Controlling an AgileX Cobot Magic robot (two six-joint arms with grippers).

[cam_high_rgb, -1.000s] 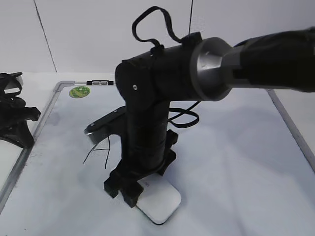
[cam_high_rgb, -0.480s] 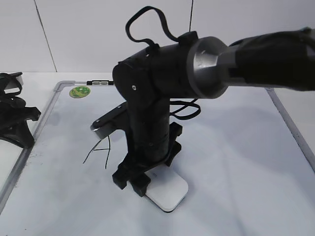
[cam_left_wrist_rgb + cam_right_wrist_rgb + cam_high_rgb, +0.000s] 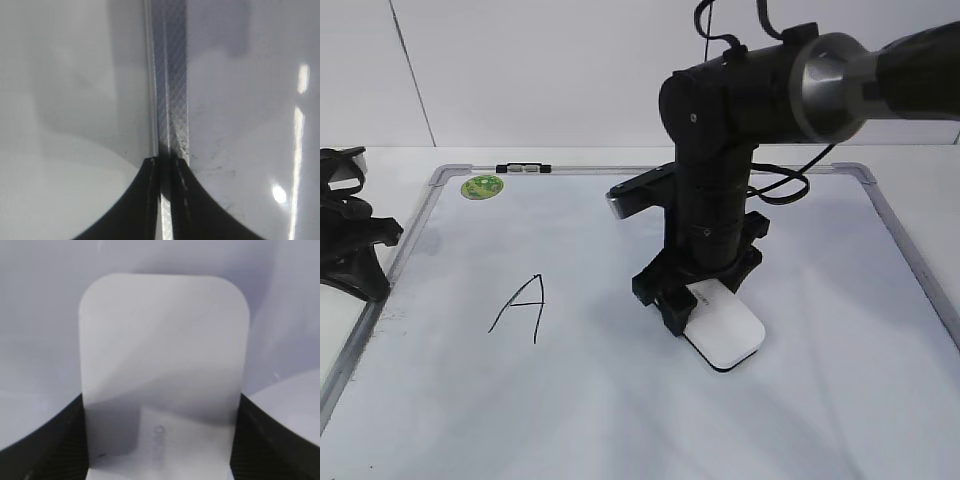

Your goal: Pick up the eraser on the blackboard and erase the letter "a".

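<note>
Right arm shifted right across the board since the earlier frames, dragging the eraser (image 3: 724,334) with it; the capital "A" (image 3: 520,305) is now uncovered, well left of the eraser. Right gripper (image 3: 698,292) pinches the eraser by its long sides, flat on the blackboard (image 3: 840,400), right of centre. Long axis runs diagonally, free end pointing toward the near right. Right wrist view: eraser (image 3: 162,370) fills the gap between the fingers. Left gripper (image 3: 164,165) sits over the board's left frame (image 3: 170,75), fingers pressed together. No lowercase "a" visible.
</note>
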